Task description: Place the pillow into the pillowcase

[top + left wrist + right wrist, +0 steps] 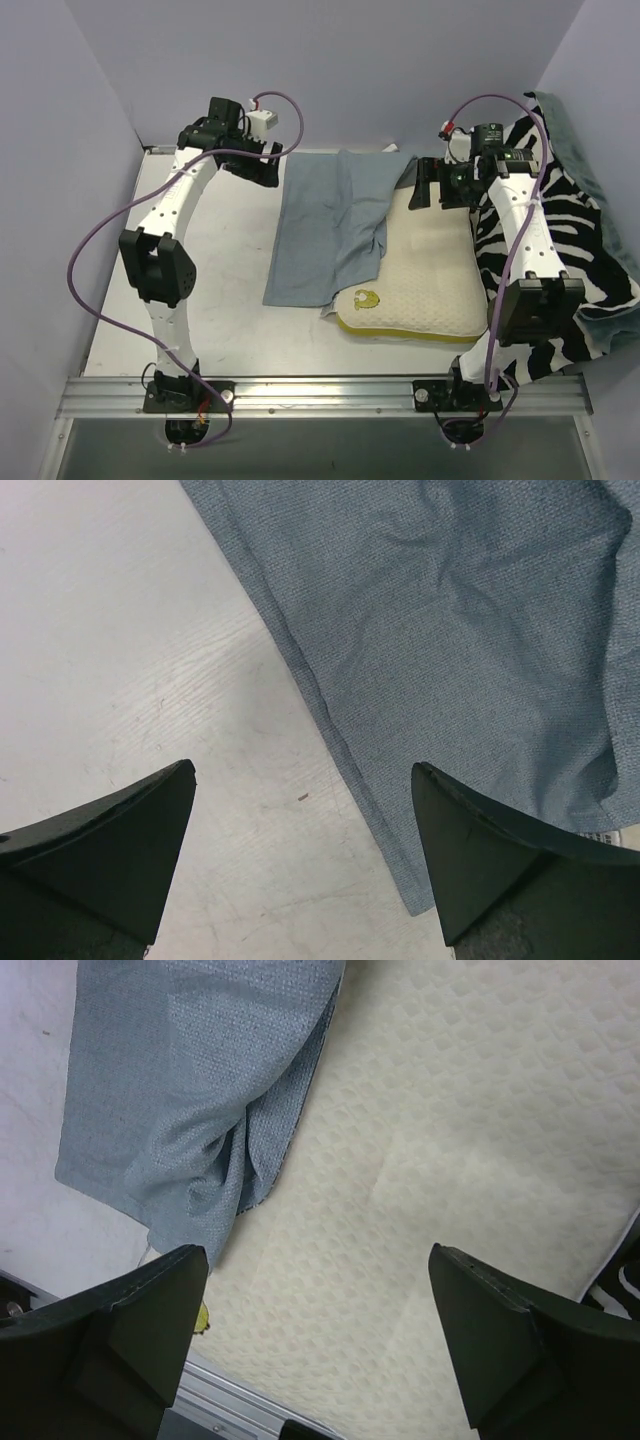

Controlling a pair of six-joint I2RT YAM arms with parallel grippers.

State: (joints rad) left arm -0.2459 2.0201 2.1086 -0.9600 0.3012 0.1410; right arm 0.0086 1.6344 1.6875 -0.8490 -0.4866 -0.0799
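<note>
The cream dimpled pillow (425, 275) lies flat right of centre, with a yellow logo near its front left corner. The blue-grey pillowcase (330, 225) is spread limp to its left, its right edge draped over the pillow's left side. My left gripper (258, 160) hangs open at the far left corner of the pillowcase; in its wrist view, my left gripper (303, 775) spans the pillowcase (450, 640) edge and bare table. My right gripper (432, 185) stands open above the pillow's far edge, shown as my right gripper (318, 1255) over the pillow (440, 1180) beside the pillowcase (190, 1090). Nothing is held.
A zebra-striped cloth (560, 230) with green backing hangs over the table's right side under the right arm. Grey walls close in the back and both sides. An aluminium rail (330, 395) runs along the near edge. Bare white table (230, 270) shows left of the pillowcase.
</note>
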